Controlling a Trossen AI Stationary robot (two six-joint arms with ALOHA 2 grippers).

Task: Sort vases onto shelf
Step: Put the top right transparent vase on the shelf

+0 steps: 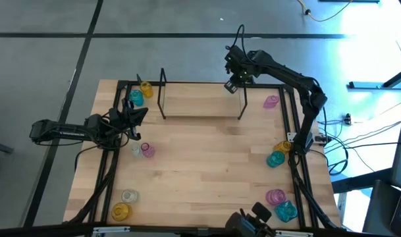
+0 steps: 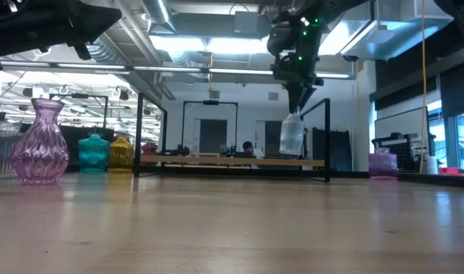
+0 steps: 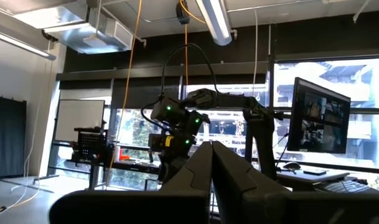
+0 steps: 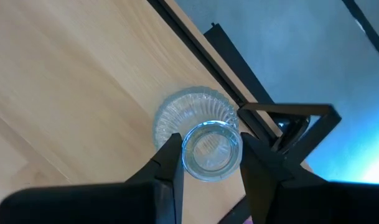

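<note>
My right gripper (image 1: 232, 84) is at the shelf's (image 1: 200, 105) far right end, shut on a clear ribbed vase (image 2: 291, 135). My left gripper (image 1: 138, 117) is shut and empty above the table's left side; its closed fingers (image 3: 211, 165) point level across the table. A clear vase (image 1: 135, 149) and a pink vase (image 1: 148, 151) stand on their bases just near of it. A yellow vase (image 1: 146, 87) and a teal vase (image 1: 135, 98) stand left of the shelf. My right gripper pinches the clear vase's neck, just under the rim (image 4: 184, 152), between its two fingers (image 4: 254, 162). The fingers come from above, pointing down. The vase hangs upright below them, its base close over the shelf board (image 2: 239, 160); whether it touches the board cannot be told.
The shelf's black wire uprights (image 1: 162, 92) (image 1: 242, 100) stand at both its ends. A pink vase (image 1: 271, 101) stands right of the shelf. Yellow (image 1: 284, 146) and teal (image 1: 276, 158) vases stand at the right edge. More vases stand at the near corners (image 1: 124, 204) (image 1: 280, 203).
</note>
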